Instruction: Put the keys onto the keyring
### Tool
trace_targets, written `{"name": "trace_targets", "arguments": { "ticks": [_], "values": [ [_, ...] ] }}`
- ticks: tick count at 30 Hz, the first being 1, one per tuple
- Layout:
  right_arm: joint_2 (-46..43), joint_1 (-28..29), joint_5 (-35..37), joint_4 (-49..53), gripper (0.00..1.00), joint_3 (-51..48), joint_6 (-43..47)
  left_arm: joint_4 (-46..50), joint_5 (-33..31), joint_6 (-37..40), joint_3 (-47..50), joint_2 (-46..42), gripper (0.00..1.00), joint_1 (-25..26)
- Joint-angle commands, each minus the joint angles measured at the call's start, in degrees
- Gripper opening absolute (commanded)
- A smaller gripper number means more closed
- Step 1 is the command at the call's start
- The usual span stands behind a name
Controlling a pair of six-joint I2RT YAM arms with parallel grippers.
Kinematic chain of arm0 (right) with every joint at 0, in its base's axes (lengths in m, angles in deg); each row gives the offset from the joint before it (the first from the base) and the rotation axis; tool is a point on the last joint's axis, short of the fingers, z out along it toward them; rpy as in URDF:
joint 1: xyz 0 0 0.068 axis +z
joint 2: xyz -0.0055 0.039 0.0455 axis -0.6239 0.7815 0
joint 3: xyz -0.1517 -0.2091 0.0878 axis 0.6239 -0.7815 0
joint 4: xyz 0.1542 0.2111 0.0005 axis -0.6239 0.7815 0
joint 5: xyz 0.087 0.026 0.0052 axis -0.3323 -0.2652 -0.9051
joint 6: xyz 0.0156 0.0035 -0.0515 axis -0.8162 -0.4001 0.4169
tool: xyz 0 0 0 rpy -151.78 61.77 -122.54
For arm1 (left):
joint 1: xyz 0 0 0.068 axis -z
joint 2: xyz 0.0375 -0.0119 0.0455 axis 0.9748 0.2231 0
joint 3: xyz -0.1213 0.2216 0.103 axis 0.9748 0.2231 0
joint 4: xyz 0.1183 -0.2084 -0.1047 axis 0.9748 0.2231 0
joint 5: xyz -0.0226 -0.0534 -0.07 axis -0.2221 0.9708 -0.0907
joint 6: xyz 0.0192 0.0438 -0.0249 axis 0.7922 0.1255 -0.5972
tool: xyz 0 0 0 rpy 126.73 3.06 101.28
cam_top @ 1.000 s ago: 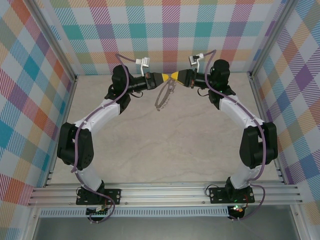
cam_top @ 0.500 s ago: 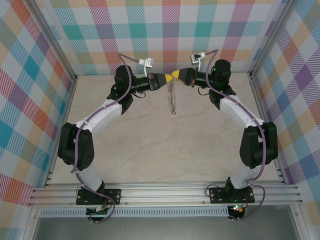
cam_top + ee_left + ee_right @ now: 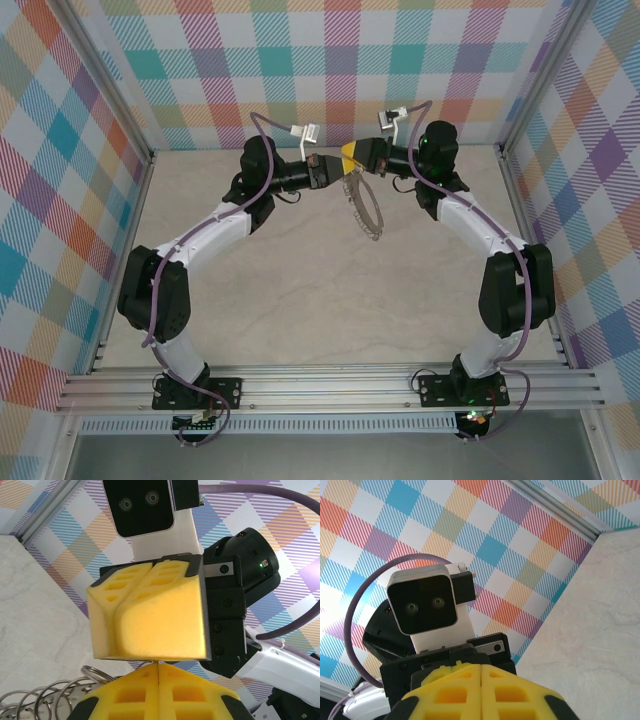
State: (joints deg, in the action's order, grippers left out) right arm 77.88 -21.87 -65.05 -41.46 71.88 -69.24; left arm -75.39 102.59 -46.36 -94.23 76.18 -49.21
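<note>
Checked walls (image 3: 340, 60) in pastel plaid close off the far side and both flanks of a pale, marble-patterned worktop (image 3: 300, 290). Both arms reach to the far middle and meet there, tip to tip.

The left gripper (image 3: 328, 172) points right. Its yellow jaws are pressed together with no gap, and they seem to be clamped on the upper end of the keyring (image 3: 368, 212). The thin hoop hangs in the air just below the meeting point, slanting down toward the near right, clear of the worktop. In the left wrist view its chain-like loops fan out to the lower left of the jaws.

The right gripper (image 3: 348, 153) points left, just beside the left one and slightly farther back. In its own wrist view the jaws are together along a closed seam. Whether anything is pinched between them cannot be told. Beyond them the left arm's wrist camera (image 3: 424, 600) faces back.
</note>
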Motion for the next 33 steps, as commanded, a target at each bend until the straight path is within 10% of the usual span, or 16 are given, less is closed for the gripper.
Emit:
{"name": "trace_targets", "arguments": {
  "ticks": [1, 6, 33],
  "values": [
    [-3.08, -0.92, 2.24, -0.15, 0.23, 0.51, -0.91, -4.50, -0.30, 1.50, 0.78, -3.76, 0.00, 0.34],
    [-5.88, -4.22, 5.21, -2.03, 0.50, -2.10, -2.96, -4.53, 0.30, 2.06, 1.04, -4.46, 0.00, -0.01],
    [-25.25, 0.35, 17.70, 14.08, 0.63, -19.96, 26.28, -5.94, 7.12, 1.75, -3.02, -5.65, 0.00, -2.24]
  ]
}}
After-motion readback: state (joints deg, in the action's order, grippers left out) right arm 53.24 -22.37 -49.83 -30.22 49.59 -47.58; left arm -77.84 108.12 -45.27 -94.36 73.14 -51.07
